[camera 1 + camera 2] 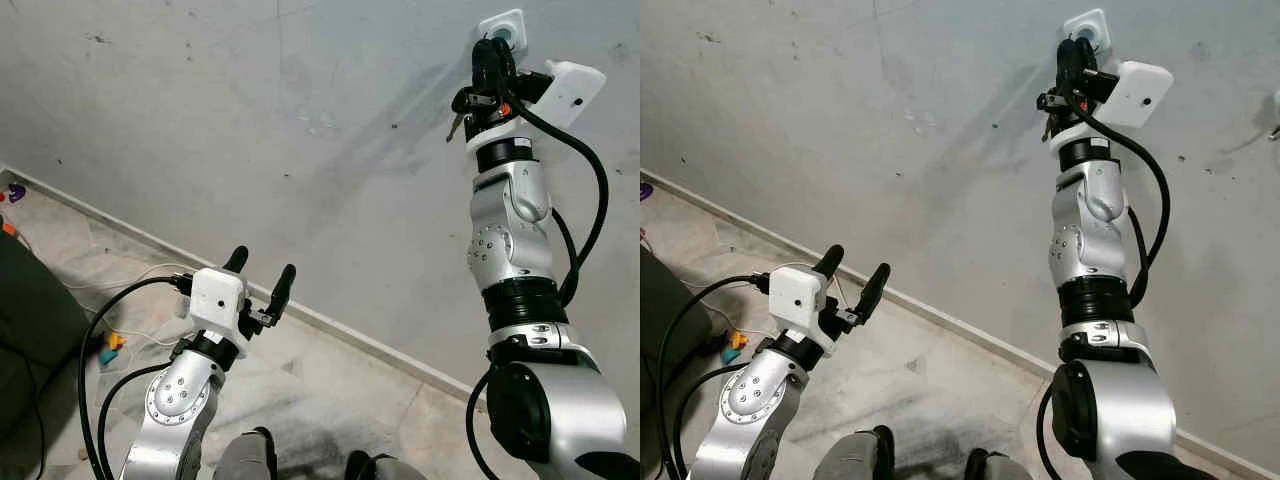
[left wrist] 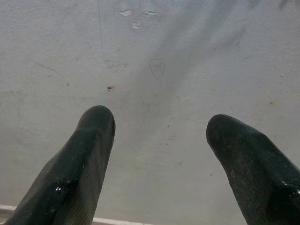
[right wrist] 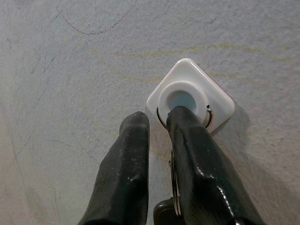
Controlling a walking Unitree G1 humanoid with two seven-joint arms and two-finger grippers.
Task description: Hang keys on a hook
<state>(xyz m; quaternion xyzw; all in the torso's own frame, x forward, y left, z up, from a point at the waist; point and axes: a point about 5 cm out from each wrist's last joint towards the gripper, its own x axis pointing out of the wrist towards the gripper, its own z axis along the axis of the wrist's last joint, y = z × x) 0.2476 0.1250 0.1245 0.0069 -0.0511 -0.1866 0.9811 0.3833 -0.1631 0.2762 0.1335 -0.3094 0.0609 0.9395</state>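
Mostly hidden behind right gripper (image 3: 157,124) fingers slightly parted near keys (image 1: 457,124), ring seemingly looped around white hook (image 3: 183,98) on wall (image 1: 250,120). Left gripper (image 1: 261,270) spread wide, empty. No legible writing.

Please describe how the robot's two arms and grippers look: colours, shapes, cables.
Both arms are silver metal with black joint bands and round bolted plates. The left gripper and the right gripper each have two long, rounded black fingers. Each wrist carries a white box-shaped camera housing, and thick black cables loop along the arms.
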